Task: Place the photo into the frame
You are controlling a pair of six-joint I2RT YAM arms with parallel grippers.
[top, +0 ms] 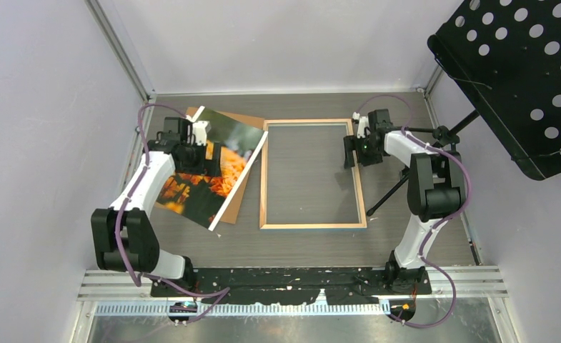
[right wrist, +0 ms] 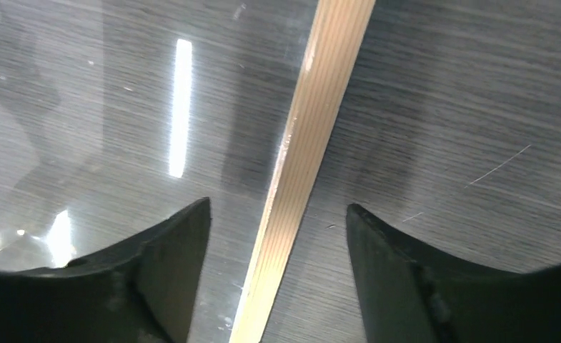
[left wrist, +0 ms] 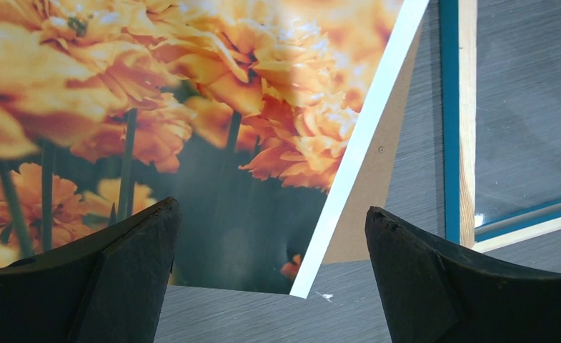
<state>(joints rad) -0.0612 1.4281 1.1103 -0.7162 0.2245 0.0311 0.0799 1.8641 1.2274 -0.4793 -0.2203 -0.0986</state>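
Photo (top: 238,143) glossy rectangle, frame (top: 313,226) thin pale wood, left tool (left wrist: 270,214) wide, right tool (right wrist: 277,207) wide

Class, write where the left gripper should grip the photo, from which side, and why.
Probably the near corner of the photo, at its white strip, coming in from the near side. It lies flat on the board, so only an edge can be pinched; this corner juts past the board, and the open left gripper faces it.

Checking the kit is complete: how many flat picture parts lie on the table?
3. The photo lies left, tilted, atop the brown backing board; the frame lies wood side up at centre. More could hide under the photo.
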